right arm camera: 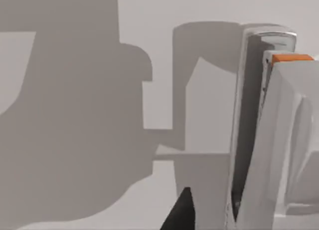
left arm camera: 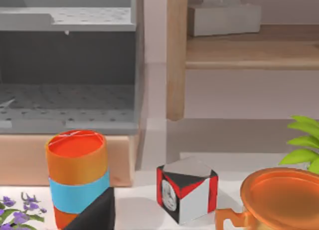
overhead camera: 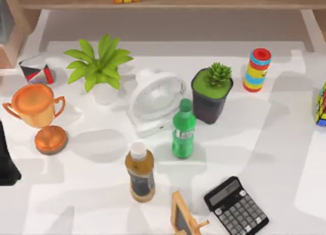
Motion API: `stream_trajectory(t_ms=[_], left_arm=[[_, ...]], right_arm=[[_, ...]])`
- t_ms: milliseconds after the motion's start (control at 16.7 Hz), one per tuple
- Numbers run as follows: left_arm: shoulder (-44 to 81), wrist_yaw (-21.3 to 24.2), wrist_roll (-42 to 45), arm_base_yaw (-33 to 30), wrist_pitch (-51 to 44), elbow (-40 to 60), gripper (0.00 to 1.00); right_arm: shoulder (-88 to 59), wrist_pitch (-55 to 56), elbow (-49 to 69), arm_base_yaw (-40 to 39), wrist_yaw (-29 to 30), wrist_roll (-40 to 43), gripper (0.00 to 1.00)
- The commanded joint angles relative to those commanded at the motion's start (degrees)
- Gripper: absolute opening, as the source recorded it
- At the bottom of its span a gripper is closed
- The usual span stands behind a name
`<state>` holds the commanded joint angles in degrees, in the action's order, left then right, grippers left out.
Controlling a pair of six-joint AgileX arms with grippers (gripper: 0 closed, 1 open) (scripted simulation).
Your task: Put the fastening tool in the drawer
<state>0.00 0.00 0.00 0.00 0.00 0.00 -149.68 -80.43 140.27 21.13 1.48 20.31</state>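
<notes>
White-grey stapler lies on the table just beside the right jaws.

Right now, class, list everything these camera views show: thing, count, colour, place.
trophy: 1, orange, table's left
leafy plant: 1, green, white pot, rear left
fan: 1, white, centre
green bottle: 1, centre, before the fan
brown bottle: 1, white cap, front centre
potted succulent: 1, dark pot, right of the fan
calculator: 1, black, front right
striped cylinder: 1, multicolour, rear right
red-black-white cube: 1, far left
stapler: 1, white-grey, right wrist view
drawer: 1, grey, open, left wrist view
left arm: dark, table's left edge
</notes>
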Motion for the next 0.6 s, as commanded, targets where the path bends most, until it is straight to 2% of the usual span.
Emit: stream_trajectory(t_ms=[120, 180, 600], left_arm=[[0.0, 0.0, 0.0, 0.0, 0.0, 0.0, 1.00], [0.0, 0.0, 0.0, 0.0, 0.0, 0.0, 1.00], [0.0, 0.0, 0.0, 0.0, 0.0, 0.0, 1.00]], right_arm=[[0.0, 0.0, 0.0, 0.0, 0.0, 0.0, 0.98], [0.0, 0.0, 0.0, 0.0, 0.0, 0.0, 1.00], [0.0, 0.0, 0.0, 0.0, 0.0, 0.0, 1.00]])
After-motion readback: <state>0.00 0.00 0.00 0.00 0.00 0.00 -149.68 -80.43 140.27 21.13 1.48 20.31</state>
